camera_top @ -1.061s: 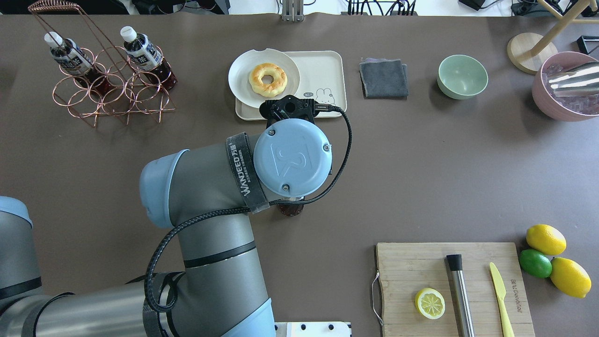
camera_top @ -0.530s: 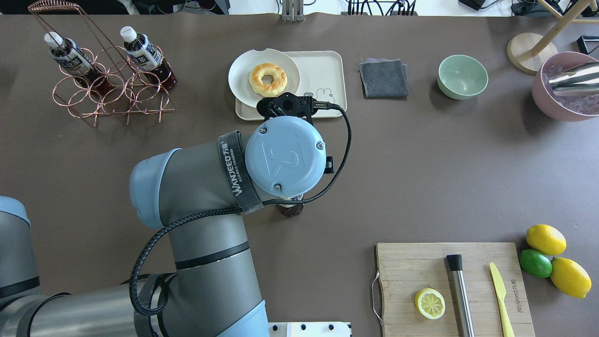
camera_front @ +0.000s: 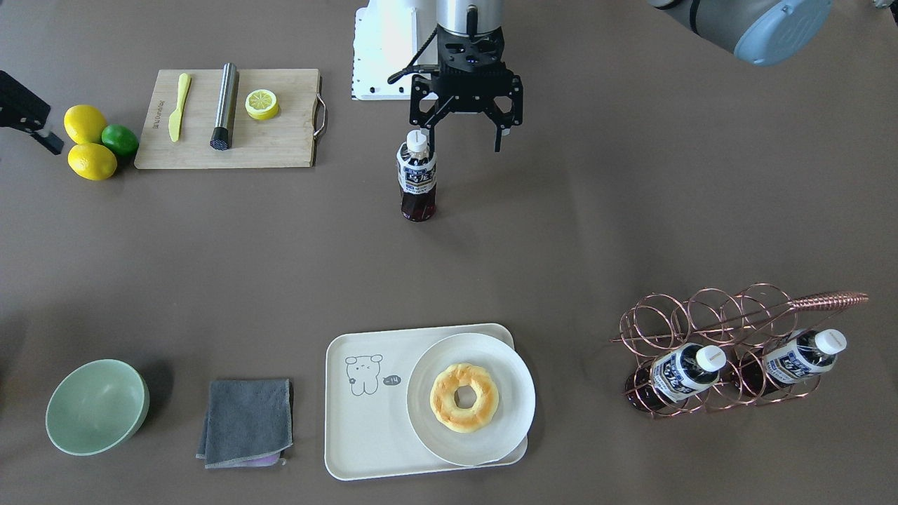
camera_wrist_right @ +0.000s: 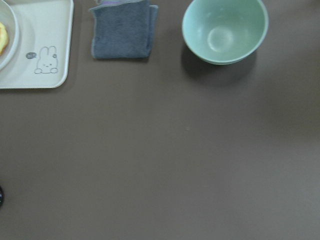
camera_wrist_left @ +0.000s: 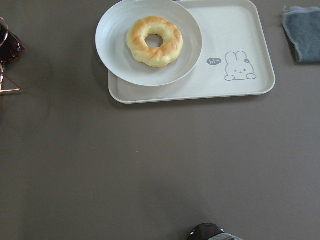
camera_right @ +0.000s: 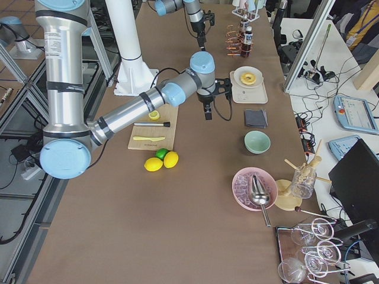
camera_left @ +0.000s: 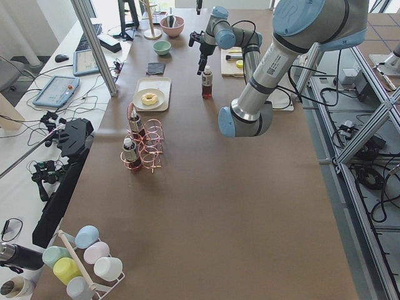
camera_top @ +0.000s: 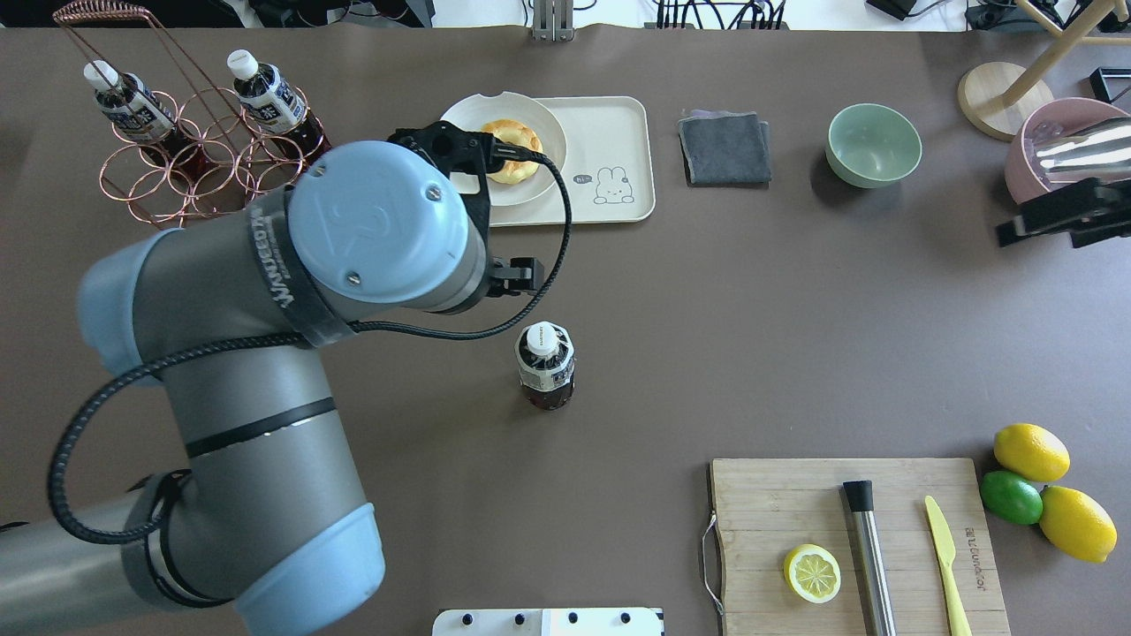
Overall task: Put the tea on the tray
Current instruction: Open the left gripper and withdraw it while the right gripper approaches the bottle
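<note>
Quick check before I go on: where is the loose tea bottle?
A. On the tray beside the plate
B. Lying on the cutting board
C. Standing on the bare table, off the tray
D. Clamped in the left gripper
C: the tea stands upright on the table, apart from the tray, and the left gripper is open.
</note>
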{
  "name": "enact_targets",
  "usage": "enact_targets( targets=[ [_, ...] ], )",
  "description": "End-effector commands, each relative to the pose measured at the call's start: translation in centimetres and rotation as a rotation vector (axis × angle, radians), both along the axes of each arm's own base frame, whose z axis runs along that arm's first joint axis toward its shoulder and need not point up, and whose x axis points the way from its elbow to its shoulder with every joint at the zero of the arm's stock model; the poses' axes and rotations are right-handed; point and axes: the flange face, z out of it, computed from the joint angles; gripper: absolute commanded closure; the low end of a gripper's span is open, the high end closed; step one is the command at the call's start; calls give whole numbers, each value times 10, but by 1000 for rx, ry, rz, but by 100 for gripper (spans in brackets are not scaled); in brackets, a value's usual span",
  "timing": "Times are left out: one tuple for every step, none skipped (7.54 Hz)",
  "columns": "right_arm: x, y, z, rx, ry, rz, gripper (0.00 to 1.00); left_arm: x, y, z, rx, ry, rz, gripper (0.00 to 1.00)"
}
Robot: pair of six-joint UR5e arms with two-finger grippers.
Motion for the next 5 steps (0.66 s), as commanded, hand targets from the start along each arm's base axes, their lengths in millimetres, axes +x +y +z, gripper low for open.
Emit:
enact_targets(
  targets=[
    [-159, 22, -110, -138, -84, 31, 0, -70, -31, 49, 18, -39, 79, 3],
    [-204, 35, -151, -167, -72, 50, 0, -101, -49, 68, 35, -57, 101, 3],
    [-247, 51, -199, -179, -31, 66, 0, -122, -63, 94, 45, -66, 133, 3],
    [-280, 72, -241, -166, 8, 95, 0, -146, -73, 127, 67, -51, 151, 3],
    [-303, 91, -257, -154, 20, 100, 0, -168, -80, 167, 85, -46, 190, 3]
  ],
)
